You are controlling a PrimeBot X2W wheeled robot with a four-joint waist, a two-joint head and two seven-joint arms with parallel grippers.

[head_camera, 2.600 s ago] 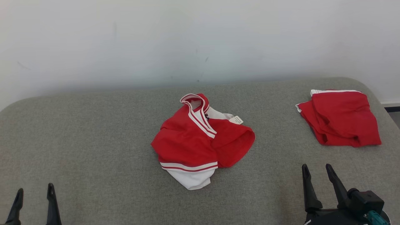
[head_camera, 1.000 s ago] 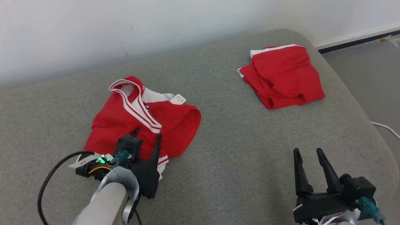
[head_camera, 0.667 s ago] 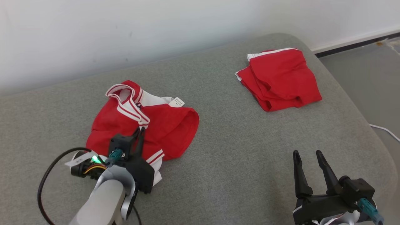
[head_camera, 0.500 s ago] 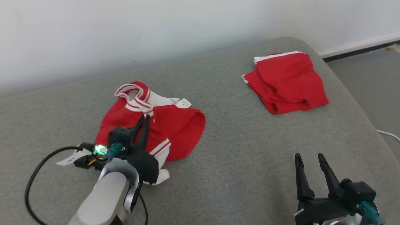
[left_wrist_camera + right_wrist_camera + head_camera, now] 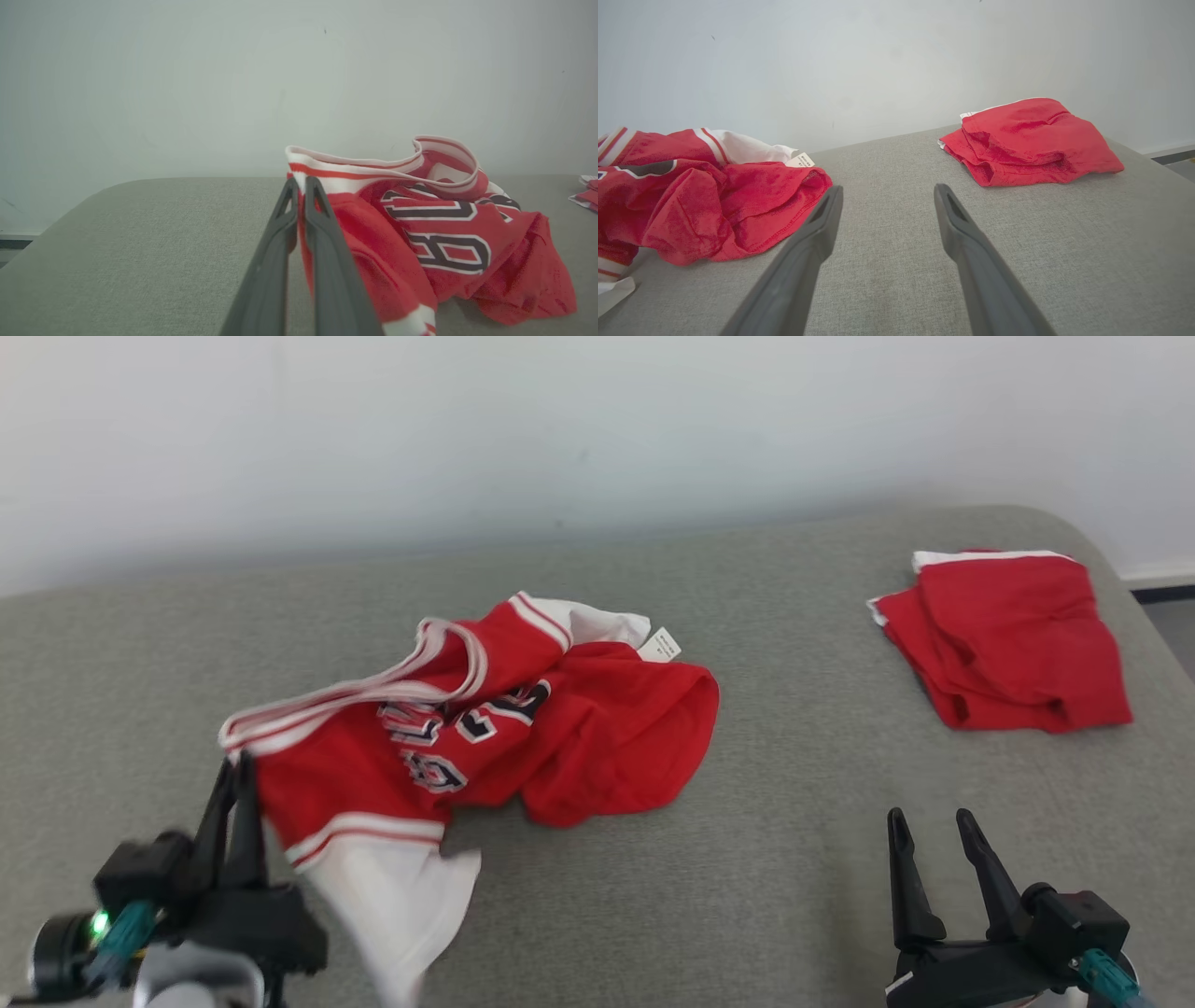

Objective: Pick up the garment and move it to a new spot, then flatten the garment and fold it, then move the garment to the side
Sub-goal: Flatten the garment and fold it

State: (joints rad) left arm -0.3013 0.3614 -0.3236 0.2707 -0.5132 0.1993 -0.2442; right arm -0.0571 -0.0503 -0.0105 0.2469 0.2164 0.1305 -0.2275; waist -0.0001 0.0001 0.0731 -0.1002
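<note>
A red jersey with white striped trim and dark lettering, the garment [image 5: 523, 737], lies stretched across the middle of the grey cushion. My left gripper [image 5: 238, 767] sits at the lower left, shut on the garment's white-striped edge, which is pulled out toward it. In the left wrist view the two fingers [image 5: 322, 233] press together with the garment [image 5: 434, 233] hem caught at their tips. My right gripper [image 5: 927, 819] stands open at the lower right, apart from the garment [image 5: 691, 196] and holding nothing, its fingers [image 5: 962, 228] spread over bare cushion.
A second red garment [image 5: 1004, 649], folded, lies at the cushion's far right near the rounded edge. A white wall [image 5: 560, 429] runs along the back. Bare grey cushion [image 5: 794, 859] stretches between the two garments and in front of them.
My left gripper closed on the garment's striped edge and pulled it left and toward me, unrolling the jersey so its lettering shows. The head camera swung. The right gripper stayed open.
</note>
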